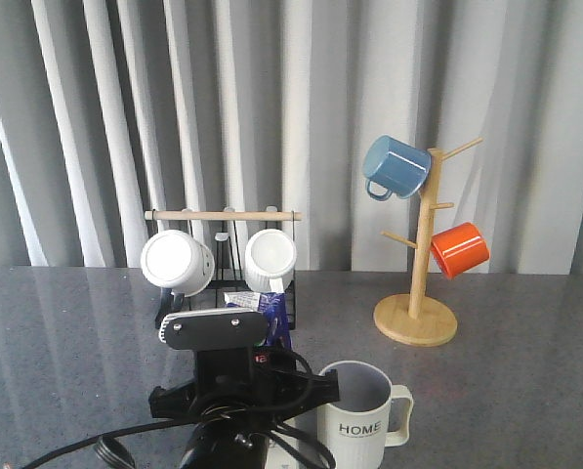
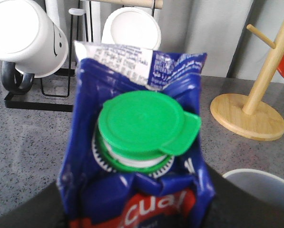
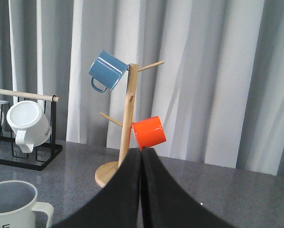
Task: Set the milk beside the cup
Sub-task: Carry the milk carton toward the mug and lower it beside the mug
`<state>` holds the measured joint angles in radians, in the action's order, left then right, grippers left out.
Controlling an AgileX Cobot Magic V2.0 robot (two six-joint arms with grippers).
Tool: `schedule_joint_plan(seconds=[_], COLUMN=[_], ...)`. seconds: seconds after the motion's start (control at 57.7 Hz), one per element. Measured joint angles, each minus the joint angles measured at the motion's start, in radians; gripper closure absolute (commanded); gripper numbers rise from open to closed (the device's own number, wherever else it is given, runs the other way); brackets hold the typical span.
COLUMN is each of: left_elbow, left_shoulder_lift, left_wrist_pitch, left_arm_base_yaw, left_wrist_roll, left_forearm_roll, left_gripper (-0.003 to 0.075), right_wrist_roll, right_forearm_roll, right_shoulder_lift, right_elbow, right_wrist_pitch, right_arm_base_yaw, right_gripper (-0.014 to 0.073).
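**Inspector A:** Right, front view first. What is on record?

**Inspector B:** The left arm (image 1: 234, 391) fills the lower centre, its black body hiding most of the milk (image 1: 268, 315); only a blue and white sliver of carton shows above it. The cup (image 1: 357, 415), with "HOME" lettering, stands on the grey table (image 1: 525, 391) just beside the arm, on its right. Whether carton and cup touch cannot be told. Behind are a black rack (image 1: 223, 254) carrying two white mugs (image 1: 177, 262), and a wooden mug tree (image 1: 418, 293) holding a blue mug (image 1: 395, 166) and an orange mug (image 1: 459, 248).

**Inspector A:** Left wrist view?

**Inspector B:** The carton fills the frame, its green cap (image 2: 142, 123) facing the camera, red label below. Dark finger (image 2: 32, 209) shapes sit against both lower sides of it, so the left gripper (image 2: 137, 218) appears clamped on the carton. The cup's rim (image 2: 263, 183) shows close by.

**Inspector A:** Right wrist view?

**Inspector B:** The right gripper (image 3: 141, 190) has its two black fingers pressed together, nothing between them. It is raised, facing the mug tree, with the cup low in the corner, well apart from it.
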<state>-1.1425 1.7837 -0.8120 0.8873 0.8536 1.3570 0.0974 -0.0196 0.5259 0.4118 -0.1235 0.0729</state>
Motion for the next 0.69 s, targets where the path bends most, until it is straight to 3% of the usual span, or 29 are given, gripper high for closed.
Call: schedule_joint_plan(seconds=[0.104,0.156,0.503,0.694], left_elbow=[0.0,0.0,0.0,0.0], left_shoulder_lift=[-0.001,-0.001,-0.057,-0.205], left_wrist_pitch=[0.006,0.013,0.075,0.08], left_arm_base_yaw=[0.0,0.0,0.001,0.008], left_wrist_roll=[0.0,0.0,0.0,0.0], left_forearm_roll=[0.001,0.005,-0.024,-0.127], left_gripper=[0.0042,-0.0016,0.0031,0.016], right_wrist_roll=[0.0,0.0,0.0,0.0], right_forearm_roll=[0.0,0.0,0.0,0.0], right_shoulder_lift=[0.0,0.0,0.0,0.0], right_elbow=[0.0,0.0,0.0,0.0], right_wrist_pitch=[0.0,0.0,0.0,0.0], right_arm_base_yaw=[0.0,0.0,0.0,0.0], right_gripper=[0.0602,0.0602,0.0602,0.0602])
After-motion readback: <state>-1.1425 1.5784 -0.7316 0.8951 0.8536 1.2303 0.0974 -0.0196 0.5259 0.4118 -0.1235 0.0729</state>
